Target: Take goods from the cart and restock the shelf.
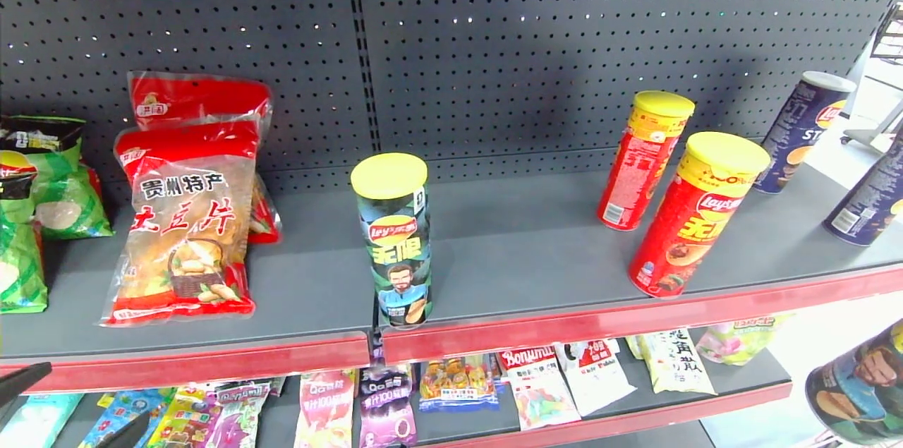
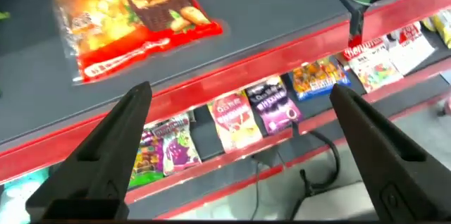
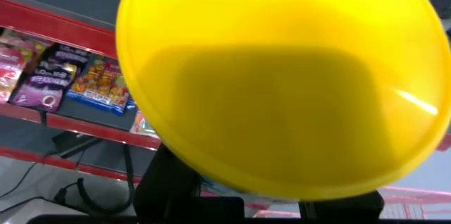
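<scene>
A dark green chip can with a yellow lid [image 3: 282, 76] sits in my right gripper [image 3: 211, 199], whose black fingers are shut on it below the lid. The same can [image 1: 857, 391] shows tilted at the lower right, in front of and below the grey shelf board [image 1: 536, 243]. A matching green can [image 1: 395, 243] stands upright at the board's front edge in the middle. My left gripper [image 2: 239, 146] hangs open and empty in front of the red shelf edge [image 2: 211, 83], low on the left [image 1: 74, 406].
Two red cans [image 1: 695, 215] stand right of centre, with blue cans [image 1: 804, 130] beyond them. Red potato chip bags [image 1: 187, 222] and green bags [image 1: 28, 208] lie at the left. Bare board lies between the green can and the red cans. The lower shelf [image 1: 748, 377] holds candy packs.
</scene>
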Motion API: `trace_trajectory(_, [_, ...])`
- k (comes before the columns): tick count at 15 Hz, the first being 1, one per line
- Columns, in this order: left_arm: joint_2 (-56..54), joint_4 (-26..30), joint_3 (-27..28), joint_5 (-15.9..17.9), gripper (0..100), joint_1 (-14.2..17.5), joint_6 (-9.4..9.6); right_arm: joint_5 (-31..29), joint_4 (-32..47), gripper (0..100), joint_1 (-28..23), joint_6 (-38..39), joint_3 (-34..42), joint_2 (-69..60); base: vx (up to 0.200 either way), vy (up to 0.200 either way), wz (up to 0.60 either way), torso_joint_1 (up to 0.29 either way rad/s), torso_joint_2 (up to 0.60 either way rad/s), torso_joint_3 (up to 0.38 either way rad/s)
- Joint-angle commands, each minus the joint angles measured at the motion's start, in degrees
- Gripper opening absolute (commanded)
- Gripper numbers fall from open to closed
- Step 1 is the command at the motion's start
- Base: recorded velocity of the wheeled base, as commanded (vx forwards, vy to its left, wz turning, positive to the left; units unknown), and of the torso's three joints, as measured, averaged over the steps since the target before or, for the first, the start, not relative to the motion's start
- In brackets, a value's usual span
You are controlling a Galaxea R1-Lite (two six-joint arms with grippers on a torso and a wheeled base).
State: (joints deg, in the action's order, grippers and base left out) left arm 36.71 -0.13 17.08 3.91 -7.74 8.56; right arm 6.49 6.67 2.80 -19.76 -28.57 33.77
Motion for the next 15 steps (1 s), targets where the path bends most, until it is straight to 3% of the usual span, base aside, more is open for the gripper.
trace_trajectory(1, [-1.3, 0.0, -0.1, 0.0, 100, 0.0, 0.06, 0.3, 0.0, 0, 0.1, 0.1, -0.3, -1.1, 0.000, 0.000, 0.00, 0.000, 0.00, 0.000])
trace_trajectory(9, [-0.8, 0.0, -0.1, -2.8, 100, 0.0, 1.37, 4.5, 0.0, 0, 0.0, 2.5, 0.8, -0.7, 0.000, 0.000, 0.52, 0.001, 0.00, 0.003])
trace_trajectory(13, [-2.8, -0.1, -1.0, -2.5, 100, -0.1, 1.02, 8.5, -1.0, 0, 0.0, 2.5, -2.9, 5.6, 0.000, 0.000, 0.00, 0.000, 0.00, 0.000])
trace_trajectory(15, [-4.8, 0.0, -2.4, -2.2, 100, -0.1, 0.85, 9.2, -1.3, 0, 2.6, 2.5, -7.0, 12.2, 0.000, 0.000, 0.00, 0.000, 0.00, 0.000])
